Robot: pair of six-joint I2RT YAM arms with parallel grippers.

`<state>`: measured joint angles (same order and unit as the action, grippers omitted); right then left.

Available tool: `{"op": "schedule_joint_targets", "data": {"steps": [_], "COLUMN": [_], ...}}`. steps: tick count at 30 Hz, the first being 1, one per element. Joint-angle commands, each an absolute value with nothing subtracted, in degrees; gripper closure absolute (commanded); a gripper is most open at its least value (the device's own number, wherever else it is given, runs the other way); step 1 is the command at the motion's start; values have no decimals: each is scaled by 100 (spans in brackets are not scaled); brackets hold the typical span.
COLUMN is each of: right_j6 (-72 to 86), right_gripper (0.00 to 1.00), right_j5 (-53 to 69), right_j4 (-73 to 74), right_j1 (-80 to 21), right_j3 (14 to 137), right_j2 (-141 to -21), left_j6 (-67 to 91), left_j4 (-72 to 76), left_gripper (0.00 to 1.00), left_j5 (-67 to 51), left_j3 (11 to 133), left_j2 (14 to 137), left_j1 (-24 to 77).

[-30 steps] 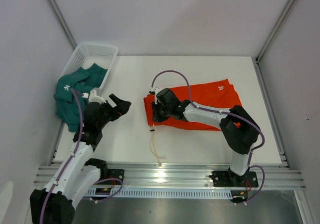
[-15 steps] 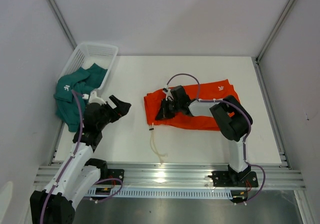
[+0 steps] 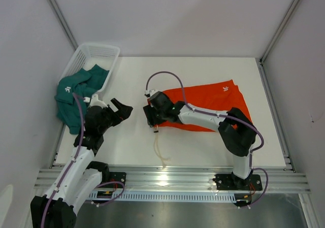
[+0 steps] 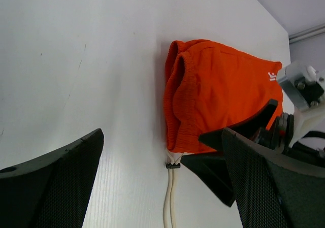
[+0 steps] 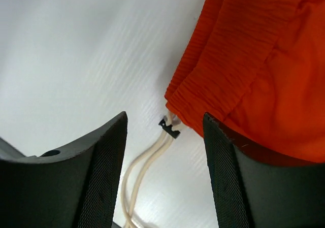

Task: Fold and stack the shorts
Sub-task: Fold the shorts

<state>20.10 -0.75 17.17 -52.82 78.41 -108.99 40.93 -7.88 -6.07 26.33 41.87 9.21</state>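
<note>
We judge the orange shorts (image 3: 208, 103) mid-table and the teal shorts (image 3: 76, 91) spilling from the basket (image 3: 99, 47) soft and light; with left gripper (image 4: 162, 134) and right gripper (image 5: 163, 121) both gaping empty, we would pinch the thicker waistband (image 5: 228, 50).

I count two pairs of shorts: one orange pair (image 3: 208, 106) and one teal pair (image 3: 73, 93). There is one white mesh basket (image 3: 96, 53), one white table (image 3: 203, 70) and one pale drawstring (image 4: 168, 197), whose two strands pass through one black clip (image 5: 169, 127). My arms number two, each carrying one two-finger pincer: the left pincer (image 3: 123, 109) and the right pincer (image 3: 149, 120).
</note>
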Motion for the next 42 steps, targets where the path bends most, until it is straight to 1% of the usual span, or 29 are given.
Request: {"op": "schedule_joint_targets", "data": {"steps": [1,6,13,20,22,23,25,30,40,41,42], "right_j6": [1460,1257,1195,1222,1283,1283,1309,1318,1450,1450,1450], "right_gripper": [37,37,37,36,34,30,28,28,30,31,35], "right_j5": [-1467,-1819,-1898,-2065,-2231,-2328,-2382,-2478,-2426,-2434,-2452], "right_j4": [2312,2285,2145,2241,2320,2329,2355,2452,2373,2390,2408], "right_j1": [-5510,-5634,-5695,-5853,-5932,-5994,-6012,-5994,-5897,-5897,-5897], "right_j3": [8016,8086,8147,8428,8499,8534,8595,8833,8816,8807,8798], "right_j2": [-10749,-10994,-11346,-11329,-11312,-11285,-11311,-11654,-12269,-12296,-12331], "left_j6": [3946,3885,3894,3885,3867,3858,3858,3858,3832,3832,3832], "left_j4": [-1063,-1344,-1310,-1274,-1275,-1283,-1283,-1301,-1406,-1398,-1397], "left_gripper": [1,1,1,1,1,1,1,1,1,1,1], "left_j5": [-484,-352,-396,-360,-360,-352,-343,-343,-290,-299,-299], "left_j3": [2838,2980,2936,2909,2909,2909,2900,2909,2979,2971,2971], "left_j2": [4026,3911,3955,3981,3981,3981,3981,3964,3876,3876,3893], "left_j1": [870,870,870,870,870,870,870,870,861,861,861]}}
